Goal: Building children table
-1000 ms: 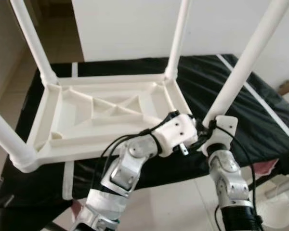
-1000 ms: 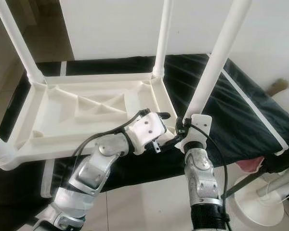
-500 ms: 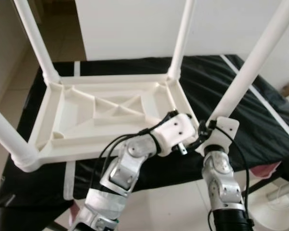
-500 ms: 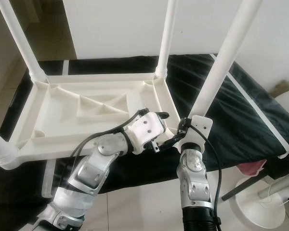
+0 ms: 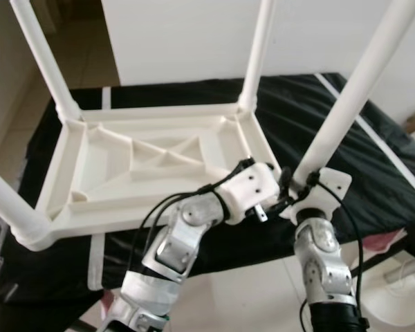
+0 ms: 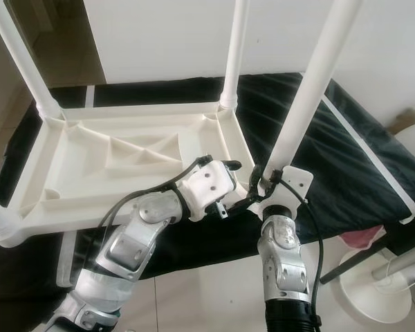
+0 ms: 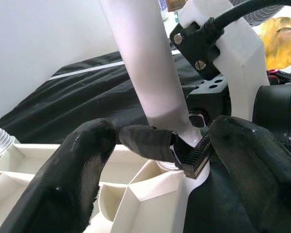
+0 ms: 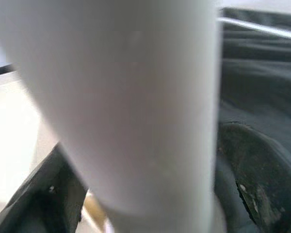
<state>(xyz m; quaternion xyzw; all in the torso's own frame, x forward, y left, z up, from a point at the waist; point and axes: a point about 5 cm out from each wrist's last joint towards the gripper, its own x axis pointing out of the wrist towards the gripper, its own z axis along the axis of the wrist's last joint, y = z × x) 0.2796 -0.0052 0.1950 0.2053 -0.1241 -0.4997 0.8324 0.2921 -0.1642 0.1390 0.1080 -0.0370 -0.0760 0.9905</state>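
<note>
Gripping low on the near right white plastic tube leg, the right gripper has its two black fingers closed round the tube just above its corner socket; the left wrist view shows a ridged pad pressed to the tube. Beside it the left gripper hovers at that corner with its fingers spread wide either side, touching nothing I can make out. The upturned white plastic children's tabletop lies underside up on a black cloth-covered surface, with a leg standing in each corner. By my judgement the step in hand is seating this last leg; next it wants a firm push or twist straight down into the socket. Leg tops are cut off, and how deep the tube sits is hidden.
</note>
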